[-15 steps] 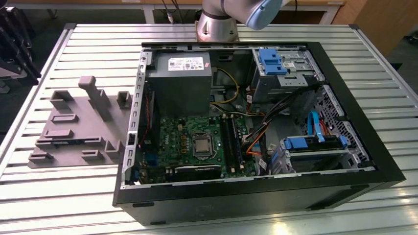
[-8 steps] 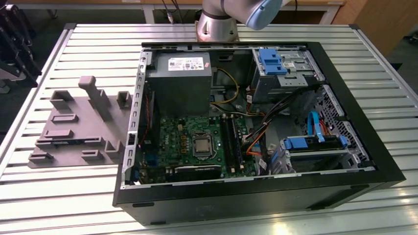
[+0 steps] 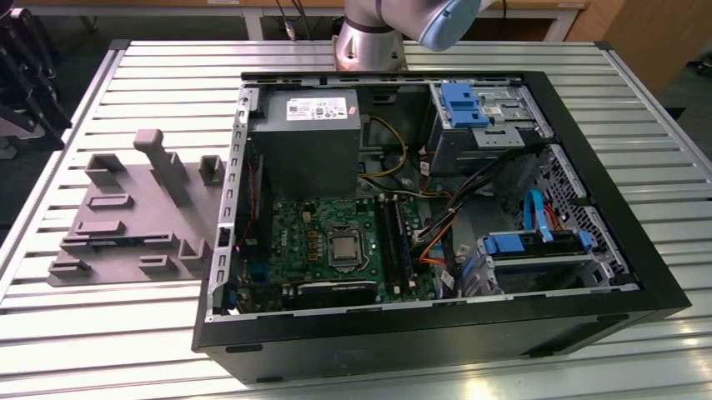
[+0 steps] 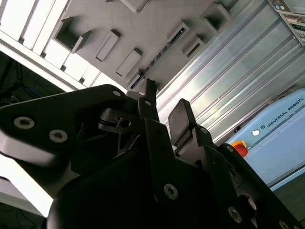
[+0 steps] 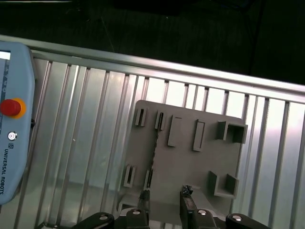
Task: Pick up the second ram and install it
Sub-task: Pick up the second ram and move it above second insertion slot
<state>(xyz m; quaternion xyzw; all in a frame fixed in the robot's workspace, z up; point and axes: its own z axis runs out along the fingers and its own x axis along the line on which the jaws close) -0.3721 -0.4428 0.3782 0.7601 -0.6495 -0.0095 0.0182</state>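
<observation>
Slatted metal table [image 3: 112,83]: carries everything in the exterior view. Its near edge is cut off by the frame.

Open black computer case [image 3: 445,333]: lies on its side over the table's middle and towards the exterior view's right edge. Inside are a grey power supply [image 3: 306,142] and a green motherboard [image 3: 300,242]. Loose cables cross part of the board. Whether any of its long black slots is filled cannot be made out.

Grey fixture plate [image 3: 133,217]: flat on the table, beside the case and towards the exterior view's left edge, with raised blocks and pockets on top.

Robot arm [image 3: 373,37]: only its base column and one pale blue joint show at the table's far edge; the rest is cut off.

Light blue pendant [image 5: 14,143] with a red button: lies on the table apart from the plate, half out of frame.

Gripper [image 5: 164,196]: hangs over the plate's edge with its two fingertips [image 5: 187,193] apart and nothing between them. In the second wrist view its dark body hides much of the scene. It is well above the plate.

Second ram [image 5: 153,152]: a thin dark strip standing on edge on the plate, seated in slotted blocks along the plate's side nearest the pendant. It is seen edge-on in both wrist views, so its chips cannot be made out. One end looks close to a fingertip there, and no contact shows.
</observation>
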